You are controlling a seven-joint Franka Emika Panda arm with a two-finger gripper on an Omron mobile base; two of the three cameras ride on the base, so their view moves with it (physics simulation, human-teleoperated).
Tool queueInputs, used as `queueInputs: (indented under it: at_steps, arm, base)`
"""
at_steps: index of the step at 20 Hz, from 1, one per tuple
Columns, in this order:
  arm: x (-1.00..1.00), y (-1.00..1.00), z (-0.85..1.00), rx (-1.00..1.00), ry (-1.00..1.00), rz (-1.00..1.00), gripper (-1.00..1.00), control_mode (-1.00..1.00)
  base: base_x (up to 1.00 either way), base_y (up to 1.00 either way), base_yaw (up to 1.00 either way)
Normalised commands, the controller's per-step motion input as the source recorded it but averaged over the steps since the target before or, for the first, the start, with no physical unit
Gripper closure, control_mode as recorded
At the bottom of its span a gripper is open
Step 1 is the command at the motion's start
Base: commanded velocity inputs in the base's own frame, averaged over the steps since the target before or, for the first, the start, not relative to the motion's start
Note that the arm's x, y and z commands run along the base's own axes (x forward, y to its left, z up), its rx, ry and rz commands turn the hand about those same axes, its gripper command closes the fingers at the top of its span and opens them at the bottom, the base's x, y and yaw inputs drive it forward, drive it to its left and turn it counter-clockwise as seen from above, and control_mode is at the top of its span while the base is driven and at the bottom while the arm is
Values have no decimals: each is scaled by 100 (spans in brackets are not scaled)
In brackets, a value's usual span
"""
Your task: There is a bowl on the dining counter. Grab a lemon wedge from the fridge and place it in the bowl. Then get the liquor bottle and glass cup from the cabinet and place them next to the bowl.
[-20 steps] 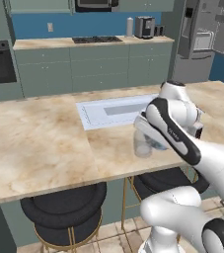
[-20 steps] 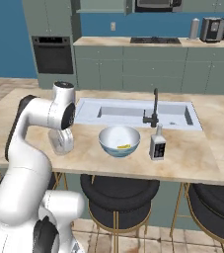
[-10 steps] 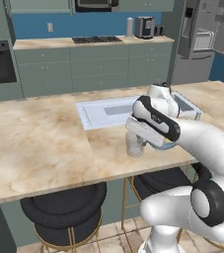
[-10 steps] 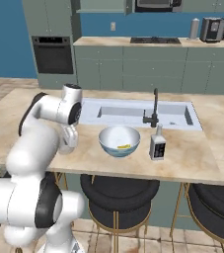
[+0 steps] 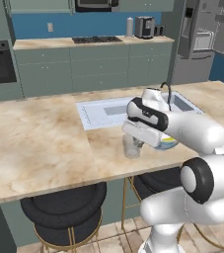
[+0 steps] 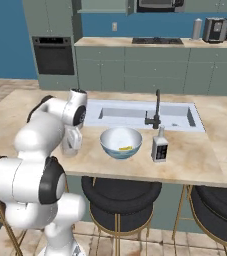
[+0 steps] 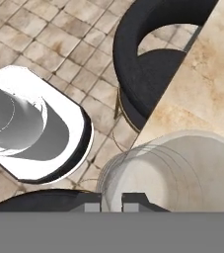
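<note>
The claw [image 5: 134, 143] held the short clear glass tumbler [image 5: 131, 146] pinched at its rim on the beige marbled surface [image 5: 44, 143], the pale round bowl [image 6: 120, 142] just beyond it; light, slippery and breakable, it looked best gripped by the wall.

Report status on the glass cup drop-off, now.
Gripper shut on clear glass cup, low over beige marbled dining counter. Pale bowl with lemon wedge and black-labelled liquor bottle already placed. Nothing blocking.
</note>
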Motion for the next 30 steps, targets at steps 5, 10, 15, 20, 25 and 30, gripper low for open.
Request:
queueInputs:
  at_steps: [5,10,15,20,25,30]
  arm:
    - [31,3,-19,0,1,-7,100,-100]
    - [28,2,-26,0,0,-7,100,-100]
    - [26,2,-22,0,0,-7,100,-100]
    - [29,2,-17,0,1,-7,100,-100]
    - [31,0,-13,0,2,-7,100,-100]
    - [30,1,-18,0,4,-7,100,-100]
  base:
    - [0,0,0]
    - [0,0,0]
    - [0,0,0]
    - [0,0,0]
    - [0,0,0]
    - [0,0,0]
